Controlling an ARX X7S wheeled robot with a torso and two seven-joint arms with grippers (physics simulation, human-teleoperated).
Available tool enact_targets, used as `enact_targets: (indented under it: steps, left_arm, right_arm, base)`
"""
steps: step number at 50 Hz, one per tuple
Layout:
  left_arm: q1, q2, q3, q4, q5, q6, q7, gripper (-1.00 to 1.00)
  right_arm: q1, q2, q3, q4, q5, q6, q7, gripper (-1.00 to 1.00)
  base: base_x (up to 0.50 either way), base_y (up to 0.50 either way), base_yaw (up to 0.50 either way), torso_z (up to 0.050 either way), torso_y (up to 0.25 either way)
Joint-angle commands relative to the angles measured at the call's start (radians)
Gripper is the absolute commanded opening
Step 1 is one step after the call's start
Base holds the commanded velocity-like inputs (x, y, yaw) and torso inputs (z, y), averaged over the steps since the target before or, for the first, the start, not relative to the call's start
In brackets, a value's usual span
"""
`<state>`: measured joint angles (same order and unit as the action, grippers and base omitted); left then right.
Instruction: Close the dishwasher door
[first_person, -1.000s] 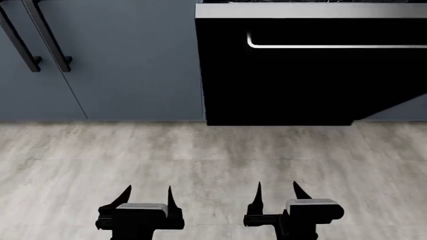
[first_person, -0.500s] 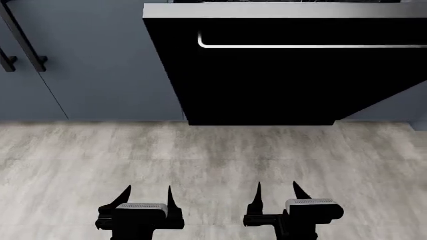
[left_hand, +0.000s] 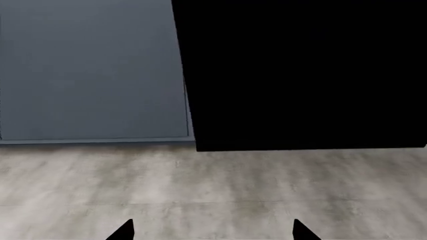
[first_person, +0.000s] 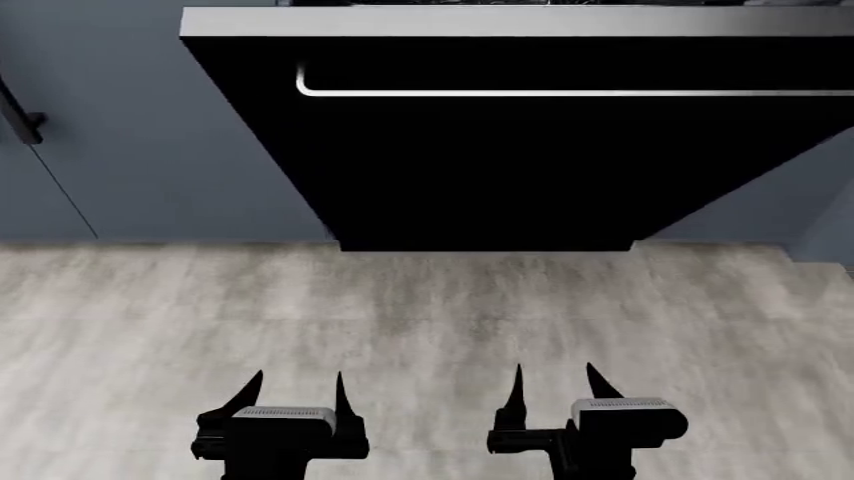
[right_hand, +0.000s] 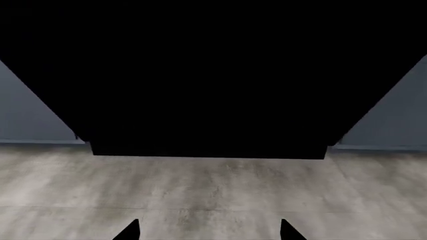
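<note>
Glossy black dishwasher door at 12 o'clock, tilted ajar, thin silver bar handle. Pale grainy floor. My left pincer and right pincer spread, empty.

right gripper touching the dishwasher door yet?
Apart. Head view shows bare floor between the right gripper and the dishwasher door.

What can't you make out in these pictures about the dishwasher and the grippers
- Dishwasher interior: head view's top edge cuts it off above the door.
- Handle: its right end runs off the head view.
- Door in both wrist views: plain black, no handle or top edge in frame.
- Left gripper and right gripper: wrist views show only fingertips.
</note>
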<state>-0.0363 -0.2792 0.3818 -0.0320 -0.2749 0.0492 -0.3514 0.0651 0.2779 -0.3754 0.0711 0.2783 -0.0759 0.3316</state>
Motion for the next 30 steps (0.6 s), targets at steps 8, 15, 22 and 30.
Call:
enact_targets:
  steps: [8,15,22,30]
  left_arm:
    - [-0.001,-0.003,0.005,-0.003,-0.003,0.004,-0.004,1.0]
    - [-0.002,-0.004,0.007,-0.003,-0.006,0.004,-0.005,1.0]
    - [-0.002,-0.006,0.008,-0.003,-0.009,0.005,-0.006,1.0]
    - [-0.006,-0.007,0.01,-0.004,-0.01,0.003,-0.007,1.0]
  right_arm:
    - [0.002,0.003,-0.005,0.002,0.003,-0.003,0.004,1.0]
    - [0.002,0.005,-0.008,0.0,0.004,-0.002,0.006,1.0]
    - [0.002,0.006,-0.009,0.002,0.005,-0.004,0.007,1.0]
    - [0.006,0.005,-0.012,0.007,0.005,-0.005,0.008,1.0]
  base:
    - [0.0,-0.25,0.0,0.0,0.0]
    - [0.0,-0.25,0.0,0.0,0.0]
    - [0.0,-0.25,0.0,0.0,0.0]
    - [0.0,-0.25,0.0,0.0,0.0]
